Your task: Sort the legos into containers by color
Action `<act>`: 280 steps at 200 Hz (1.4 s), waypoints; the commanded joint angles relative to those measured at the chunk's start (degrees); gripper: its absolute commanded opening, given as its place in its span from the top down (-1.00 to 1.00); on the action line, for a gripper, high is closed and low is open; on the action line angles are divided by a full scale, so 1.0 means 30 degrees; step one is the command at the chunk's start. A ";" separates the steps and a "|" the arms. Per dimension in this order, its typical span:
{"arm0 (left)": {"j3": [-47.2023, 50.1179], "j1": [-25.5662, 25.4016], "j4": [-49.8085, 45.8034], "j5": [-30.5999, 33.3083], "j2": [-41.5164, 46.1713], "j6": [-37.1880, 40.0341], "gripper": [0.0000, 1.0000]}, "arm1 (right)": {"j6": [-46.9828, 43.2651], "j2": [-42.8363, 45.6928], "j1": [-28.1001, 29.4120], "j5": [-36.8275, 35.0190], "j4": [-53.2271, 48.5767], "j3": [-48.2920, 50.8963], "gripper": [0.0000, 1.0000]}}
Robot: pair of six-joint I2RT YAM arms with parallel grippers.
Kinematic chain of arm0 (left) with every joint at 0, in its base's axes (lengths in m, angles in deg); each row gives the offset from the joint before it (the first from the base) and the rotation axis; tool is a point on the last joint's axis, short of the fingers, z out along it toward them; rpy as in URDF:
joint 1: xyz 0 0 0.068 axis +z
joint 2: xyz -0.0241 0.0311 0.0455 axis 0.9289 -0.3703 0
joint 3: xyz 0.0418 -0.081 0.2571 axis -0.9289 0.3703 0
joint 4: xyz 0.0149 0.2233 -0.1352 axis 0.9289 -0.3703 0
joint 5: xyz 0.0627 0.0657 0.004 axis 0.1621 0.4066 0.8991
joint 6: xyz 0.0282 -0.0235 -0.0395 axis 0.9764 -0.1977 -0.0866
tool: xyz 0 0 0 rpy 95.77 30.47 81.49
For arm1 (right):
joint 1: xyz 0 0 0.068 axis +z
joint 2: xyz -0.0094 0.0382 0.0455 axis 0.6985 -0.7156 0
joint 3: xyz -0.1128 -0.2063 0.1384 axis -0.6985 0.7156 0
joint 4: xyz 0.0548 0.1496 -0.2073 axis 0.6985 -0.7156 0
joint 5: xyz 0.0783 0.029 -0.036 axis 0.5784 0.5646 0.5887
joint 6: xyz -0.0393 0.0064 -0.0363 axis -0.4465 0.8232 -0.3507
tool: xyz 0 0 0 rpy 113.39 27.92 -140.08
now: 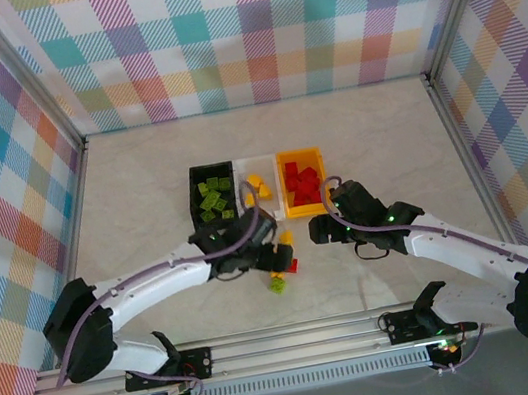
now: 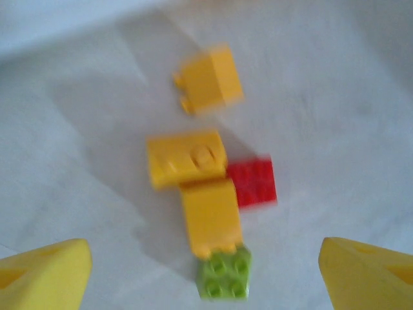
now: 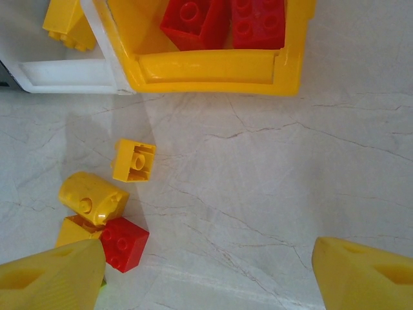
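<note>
Three containers stand side by side: a black bin (image 1: 213, 194) with green legos, a white bin (image 1: 260, 184) with yellow ones, and an orange-yellow bin (image 1: 303, 182) with red ones. Loose legos lie just in front. My left gripper (image 2: 206, 284) is open above them. Below it are a green brick (image 2: 224, 274), a yellow brick (image 2: 211, 216) touching it, another yellow brick (image 2: 186, 158), a red brick (image 2: 253, 182) and a third yellow brick (image 2: 208, 81) lying apart. My right gripper (image 3: 206, 278) is open over bare table, right of the red brick (image 3: 124, 242) and in front of the orange-yellow bin (image 3: 219, 68).
The white bin's corner (image 3: 64, 74) adjoins the orange-yellow bin. An upturned yellow brick (image 3: 134, 160) lies in front of them. Checked walls enclose the marble table (image 1: 386, 137) on three sides. A metal rail (image 1: 288, 340) with both arm bases runs along the near edge.
</note>
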 commanded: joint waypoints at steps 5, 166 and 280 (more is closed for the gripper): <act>0.0864 -0.1329 0.0006 -0.0547 0.0229 0.0427 -0.76 | -0.0192 0.0375 -0.0213 -0.0293 -0.0213 -0.0038 -0.68; 0.1301 -0.3348 0.1666 0.1870 -0.4013 0.0910 0.31 | -0.0439 0.1769 -0.1144 -0.0534 -0.1060 -0.0222 -0.70; -0.1035 0.4591 0.1622 0.5643 0.3147 -0.0783 0.25 | -0.0311 0.0577 -0.1221 -0.0092 -0.0572 -0.0351 -0.70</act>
